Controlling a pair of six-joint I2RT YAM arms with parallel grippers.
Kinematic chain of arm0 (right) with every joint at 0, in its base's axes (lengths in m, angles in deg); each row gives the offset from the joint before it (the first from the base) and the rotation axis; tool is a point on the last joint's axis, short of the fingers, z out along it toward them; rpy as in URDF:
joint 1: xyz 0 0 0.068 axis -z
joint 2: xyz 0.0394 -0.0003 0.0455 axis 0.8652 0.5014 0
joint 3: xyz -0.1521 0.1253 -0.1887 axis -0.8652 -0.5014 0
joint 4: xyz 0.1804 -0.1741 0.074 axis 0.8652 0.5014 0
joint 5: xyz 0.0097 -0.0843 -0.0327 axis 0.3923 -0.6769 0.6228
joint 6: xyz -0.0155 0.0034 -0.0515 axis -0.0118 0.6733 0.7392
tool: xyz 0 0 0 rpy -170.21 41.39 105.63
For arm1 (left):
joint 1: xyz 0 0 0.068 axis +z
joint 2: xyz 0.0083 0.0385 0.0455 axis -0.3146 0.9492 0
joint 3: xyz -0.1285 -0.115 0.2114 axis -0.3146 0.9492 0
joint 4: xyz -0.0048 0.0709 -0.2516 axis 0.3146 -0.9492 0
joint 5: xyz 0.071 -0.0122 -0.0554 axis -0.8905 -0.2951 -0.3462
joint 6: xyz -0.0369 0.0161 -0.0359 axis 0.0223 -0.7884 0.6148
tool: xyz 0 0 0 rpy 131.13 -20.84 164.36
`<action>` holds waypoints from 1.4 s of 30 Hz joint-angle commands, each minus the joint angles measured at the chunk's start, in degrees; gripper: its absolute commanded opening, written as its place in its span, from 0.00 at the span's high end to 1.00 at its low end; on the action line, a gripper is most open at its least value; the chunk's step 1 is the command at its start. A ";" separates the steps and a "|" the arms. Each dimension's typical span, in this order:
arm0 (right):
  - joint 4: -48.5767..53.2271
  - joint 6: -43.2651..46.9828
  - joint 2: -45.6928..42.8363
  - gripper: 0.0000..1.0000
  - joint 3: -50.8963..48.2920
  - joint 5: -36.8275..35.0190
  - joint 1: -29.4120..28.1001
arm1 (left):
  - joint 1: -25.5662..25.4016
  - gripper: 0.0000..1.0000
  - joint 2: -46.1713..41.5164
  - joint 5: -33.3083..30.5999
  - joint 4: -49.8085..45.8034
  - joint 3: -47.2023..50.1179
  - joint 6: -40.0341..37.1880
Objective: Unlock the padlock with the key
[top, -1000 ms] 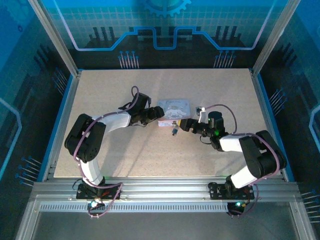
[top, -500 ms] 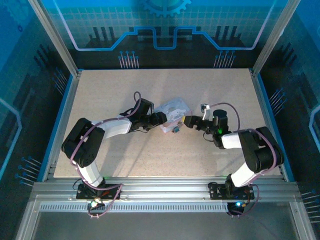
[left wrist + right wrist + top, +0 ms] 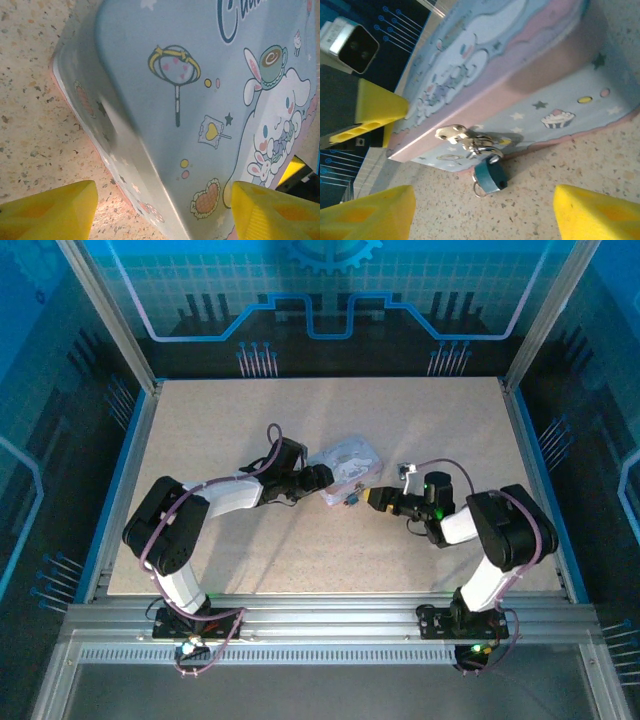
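Pale blue cartoon-print tin [image 3: 348, 455] sits near the middle of the speckled table [image 3: 230, 430], and both arms are crowding it. The left gripper [image 3: 322, 478] is in at the tin's 9 o'clock. From the left wrist, its yellow fingers [image 3: 50, 210] are spread wide, with a corner of the tin lying between them and bare table showing beside the left-hand one, so it is released rather than clamped.

On to the padlock [image 3: 489, 177]! It hangs from the silvery hasp [image 3: 455, 134] on the tin's front wall, at the tin's 6 o'clock in the top view. Its dark bluish body is tilted and down at the tabletop, and a small metal loop [image 3: 477, 191] shows at its lower end.

The right gripper [image 3: 368, 497] lies low at the padlock's 3 o'clock, just beside it, nose pointing at the lock. Its jaws gape wide with nothing held, and the padlock sits ahead of the gap, apart from both fingers.
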 commanded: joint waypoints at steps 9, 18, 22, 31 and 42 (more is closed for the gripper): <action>-12.85 -2.34 8.83 0.34 2.60 1.95 -2.38 | -0.45 0.30 -0.40 -2.03 -4.06 2.23 1.02; -15.04 -3.02 12.69 0.38 4.59 3.77 -3.52 | -0.39 0.29 -0.56 -1.80 -3.73 2.51 1.29; -15.19 -2.89 13.64 0.38 4.96 4.04 -3.88 | -0.40 0.30 -0.66 -1.80 -3.66 2.60 1.45; -15.81 -3.26 15.87 0.40 6.38 5.10 -4.80 | -0.45 0.29 -0.47 -1.80 -3.30 2.60 1.88; -16.43 -3.04 15.81 0.47 5.43 5.41 -4.95 | -0.36 0.29 -0.03 -1.81 -2.69 2.86 2.45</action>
